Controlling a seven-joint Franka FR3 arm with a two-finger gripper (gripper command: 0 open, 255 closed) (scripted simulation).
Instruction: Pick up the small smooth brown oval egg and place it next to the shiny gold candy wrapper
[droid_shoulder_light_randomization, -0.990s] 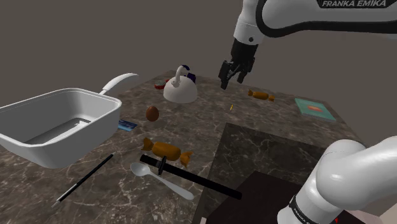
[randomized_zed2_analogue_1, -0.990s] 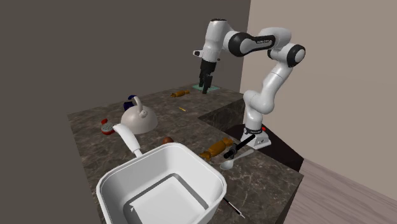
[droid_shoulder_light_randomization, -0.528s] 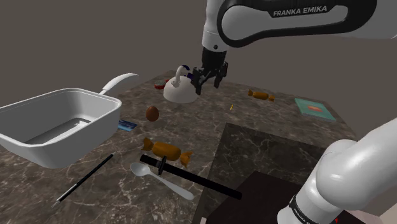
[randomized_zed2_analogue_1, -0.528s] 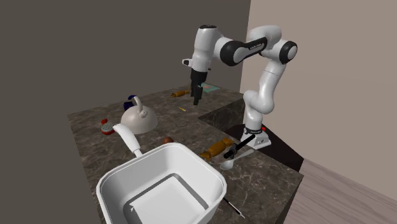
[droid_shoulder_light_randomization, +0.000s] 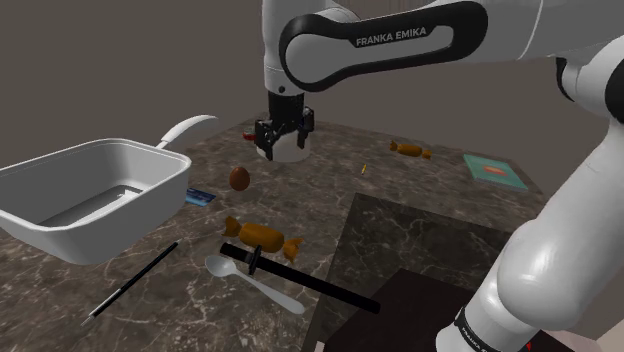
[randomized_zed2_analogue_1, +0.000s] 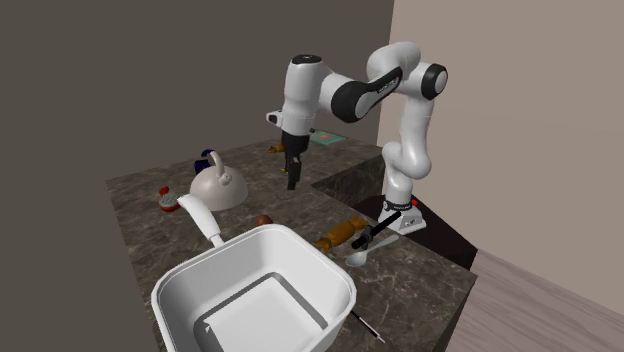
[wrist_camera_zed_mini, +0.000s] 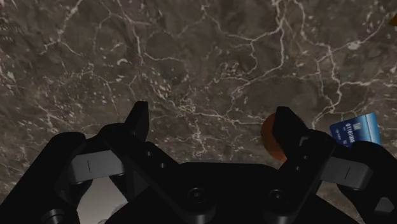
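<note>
A small brown egg (droid_shoulder_light_randomization: 239, 178) lies on the dark marble counter, also visible beside the white tub in the second exterior view as the egg (randomized_zed2_analogue_1: 262, 220). My gripper (droid_shoulder_light_randomization: 279, 151) hangs open above the counter, to the egg's right in the shoulder view and in front of the kettle. In the wrist view the gripper (wrist_camera_zed_mini: 212, 121) holds nothing, and the egg (wrist_camera_zed_mini: 268, 137) peeks out behind one finger. A large gold-orange wrapped candy (droid_shoulder_light_randomization: 262, 237) lies nearer the stand; the same candy (randomized_zed2_analogue_1: 340, 233) shows beside the spoon. A smaller gold candy (droid_shoulder_light_randomization: 411, 150) lies far back.
A white tub (droid_shoulder_light_randomization: 35, 226) overhangs the counter at the shoulder view's left. A white kettle (randomized_zed2_analogue_1: 218, 186), a blue card (droid_shoulder_light_randomization: 200, 196), a white spoon (droid_shoulder_light_randomization: 255, 280), a long black rod (droid_shoulder_light_randomization: 300, 280), a thin black stick (droid_shoulder_light_randomization: 135, 285) and a teal book (droid_shoulder_light_randomization: 493, 171) lie around.
The arm has swung from above the small far candy to the shoulder view's left and come lower, ending near the kettle and egg. The fingers stay open; nothing on the counter moved.
</note>
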